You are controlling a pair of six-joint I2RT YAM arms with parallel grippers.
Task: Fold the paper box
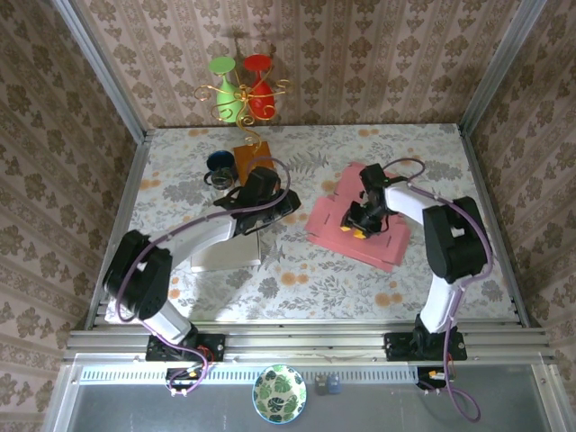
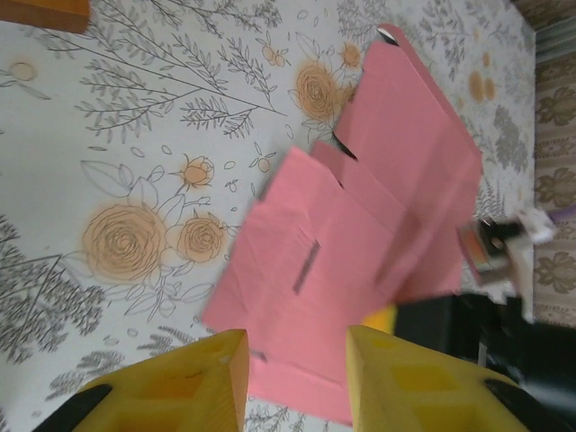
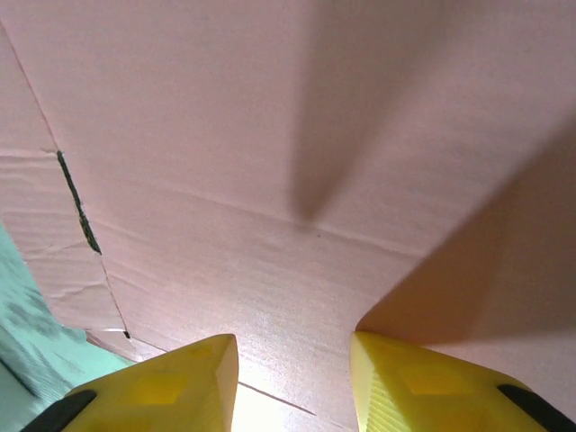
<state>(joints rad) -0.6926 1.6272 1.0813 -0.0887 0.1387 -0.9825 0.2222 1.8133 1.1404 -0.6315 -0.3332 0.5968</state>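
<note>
Top view, left side: left arm [image 1: 193,238] is lying diagonally from lower left toward frame centre, crossing over a white sheet [image 1: 225,254] on the desk [image 1: 306,283]. Dark cup [image 1: 219,164] and wooden block [image 1: 250,158] are sitting side by side just above it, upper centre-left. Left pincer [image 1: 277,203] is sitting near frame centre, just left of the pink paper box [image 1: 328,220]; can't tell contact from here. Left wrist cam: left pincer [image 2: 295,346] is standing spread at the bottom edge, nothing between the fingers. The paper box [image 2: 360,225] is lying opened out on the floral desk, running from centre to upper right, with a slot showing mid-panel. Block corner is peeking in at upper left. Back in top view, right of centre: the paper box is lying tilted on the desk, and right arm [image 1: 450,238] is curling in from lower right. Right pincer [image 1: 358,225] is pointing down over the box's middle. Right wrist cam: right pincer [image 3: 292,351] is spread too, pinching nothing. It is hanging close over a creased pink panel [image 3: 315,135] with a slit at frame left. Can't tell whether the tips are touching.
</note>
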